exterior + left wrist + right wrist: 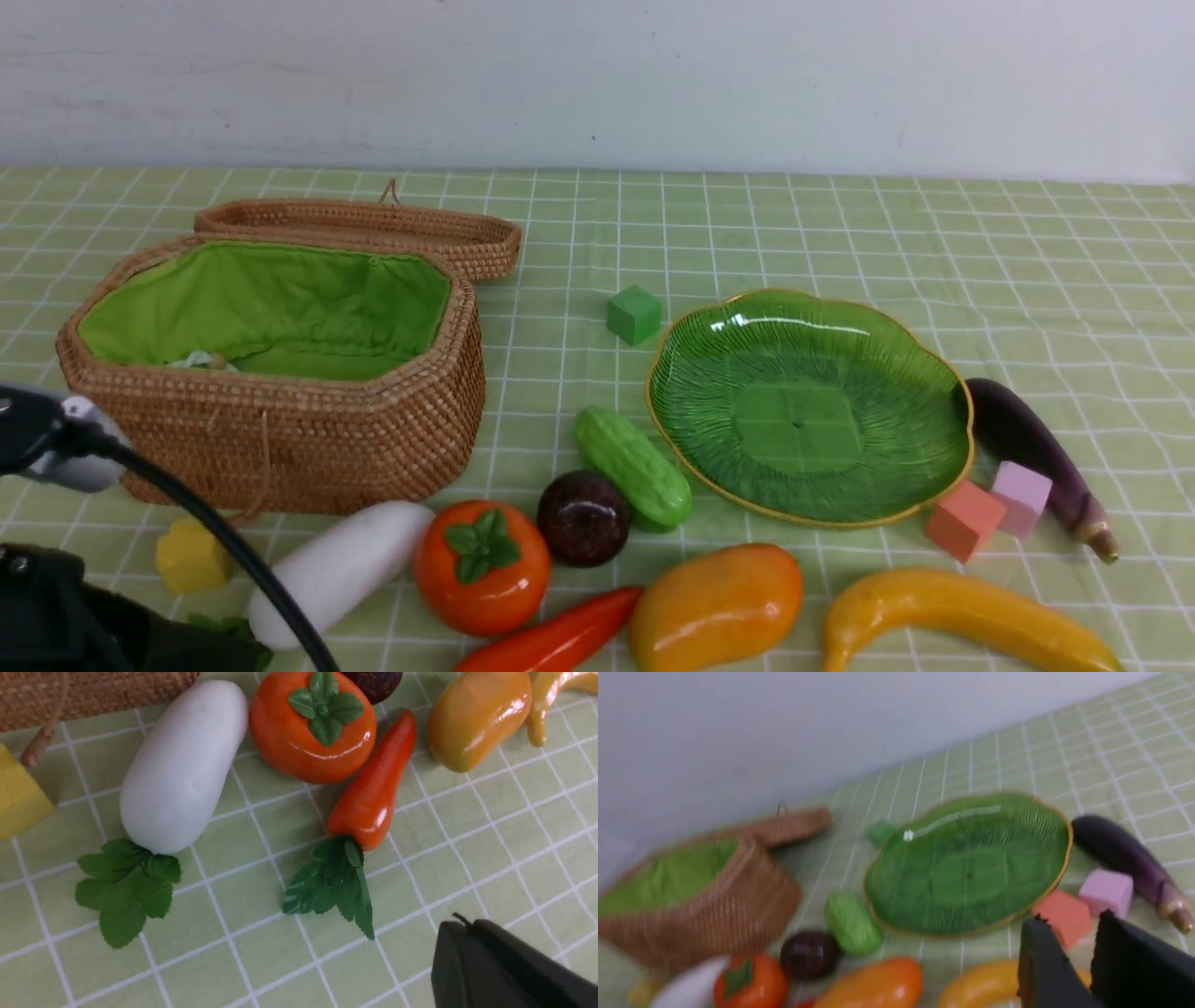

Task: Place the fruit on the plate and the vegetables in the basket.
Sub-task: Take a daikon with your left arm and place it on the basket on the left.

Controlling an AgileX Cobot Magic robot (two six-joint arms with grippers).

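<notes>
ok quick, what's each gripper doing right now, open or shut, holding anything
left gripper: shut, holding nothing.
right gripper: open, fingers slightly apart, nothing between them.

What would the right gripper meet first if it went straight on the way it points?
Probably the orange cube, just beyond the right gripper. The banana lies lower, under it. The view is blurred, so depth is uncertain.

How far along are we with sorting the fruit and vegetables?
Done: nothing; the plate is bare, no vegetable shows in the basket. In hand: nothing; left tool and right tool empty. Left: orange fruit, purple ball, mango, banana; radish, pepper, cucumber, eggplant, all on the cloth.
</notes>
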